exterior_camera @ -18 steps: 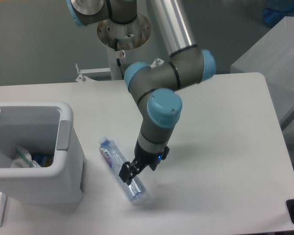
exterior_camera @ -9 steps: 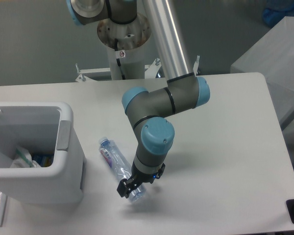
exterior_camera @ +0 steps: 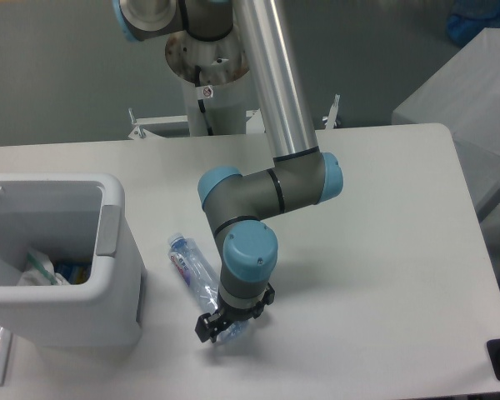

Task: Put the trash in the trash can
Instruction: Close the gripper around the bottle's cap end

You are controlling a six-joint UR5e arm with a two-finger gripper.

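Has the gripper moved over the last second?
Yes. The gripper has come down and toward the camera along the bottle, closer to the table's near edge and slightly nearer the trash can.

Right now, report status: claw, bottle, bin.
Claw down over the bottle's lower end, grip unconfirmed. Bottle flat on table, cap toward the bin. White wrapper already inside bin. Nothing between bottle and bin.
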